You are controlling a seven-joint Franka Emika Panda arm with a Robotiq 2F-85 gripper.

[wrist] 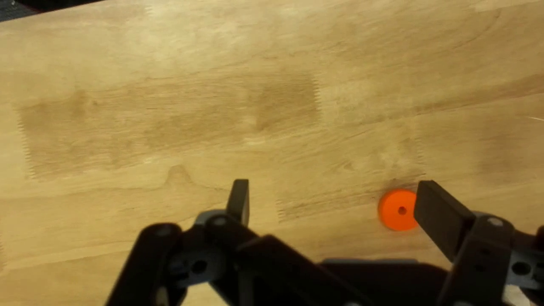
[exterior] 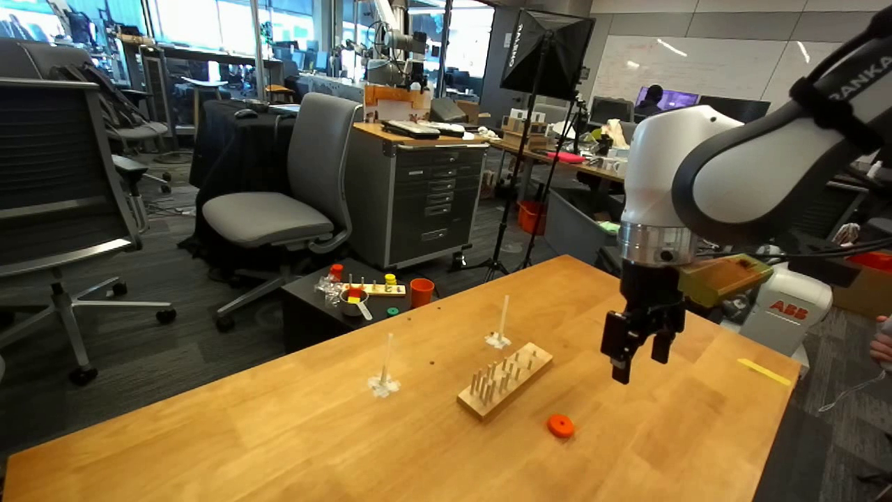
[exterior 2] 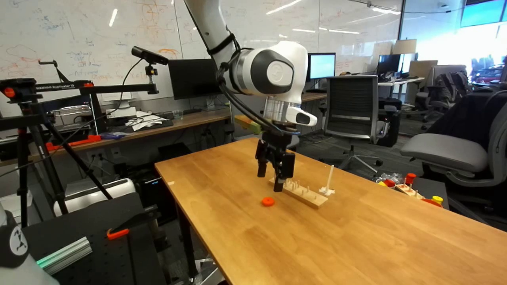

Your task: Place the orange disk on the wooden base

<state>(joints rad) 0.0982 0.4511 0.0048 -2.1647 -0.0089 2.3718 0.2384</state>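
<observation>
The orange disk lies flat on the table in front of the wooden base. It also shows in an exterior view and in the wrist view, where one finger partly covers its right edge. The wooden base is a long block with rows of upright pegs, some taller than others. It also shows in an exterior view, partly behind a finger. It cannot be made out in the wrist view. My gripper is open and empty above the table near the disk. It also shows in an exterior view and the wrist view.
Two thin upright sticks are fixed to the table with white blobs behind the base. A low black side table with several toys stands beyond the table edge. A yellow tape strip lies near the table's edge.
</observation>
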